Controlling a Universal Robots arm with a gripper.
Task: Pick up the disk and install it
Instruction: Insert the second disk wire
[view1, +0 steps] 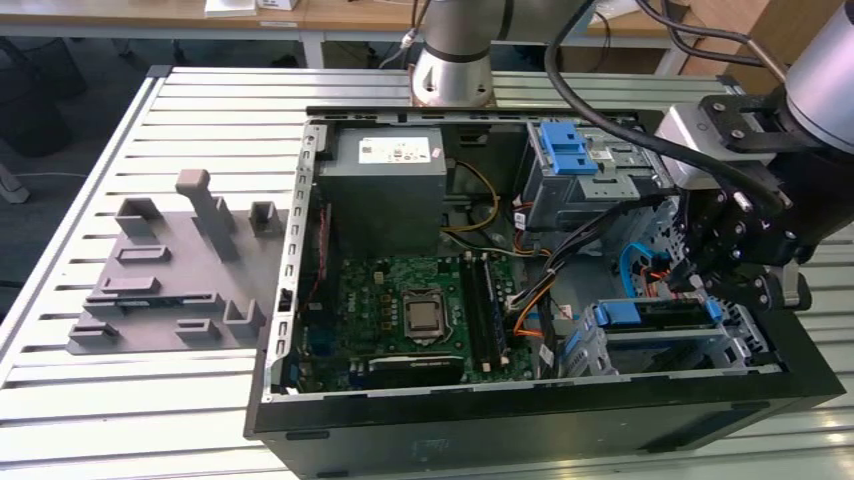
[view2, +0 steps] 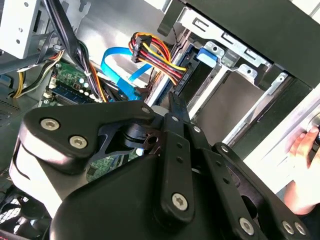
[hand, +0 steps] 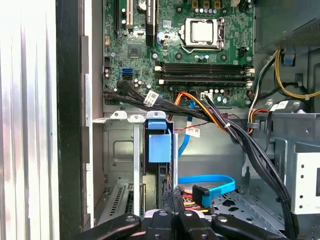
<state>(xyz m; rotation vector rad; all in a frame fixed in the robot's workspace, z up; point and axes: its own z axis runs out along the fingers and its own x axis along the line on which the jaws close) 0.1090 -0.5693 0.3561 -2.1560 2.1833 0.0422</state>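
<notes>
The disk (view1: 650, 313) sits on edge in the drive bay at the near right corner of the open computer case (view1: 534, 420), as the exterior view shows it: a thin dark slab with blue plastic rails along its edges and a blue pull tab at one end. In the first wrist view the disk (hand: 159, 145) stands between silver bay walls, its blue tab facing the motherboard (hand: 175, 45). Its long axis runs along the case's near wall, left to right in the exterior view; its label is hidden. One disk is in view.

The tool (view1: 727, 275) hangs just above and to the right of the disk, over the bay. In both wrist views its two dark fingers (hand: 172, 212) lie pressed together with nothing between them, though the tips are partly cut off, so this is probably but not surely so.

One grey power supply (view1: 387, 180) lies at the far left of the case, and one metal cage (view1: 587, 170) with a blue latch at the far right. One grey fixture plate (view1: 167, 270) rests on the slatted counter (view1: 80, 200) to the left. A person's fingers (view2: 302, 150) show beside the case.
</notes>
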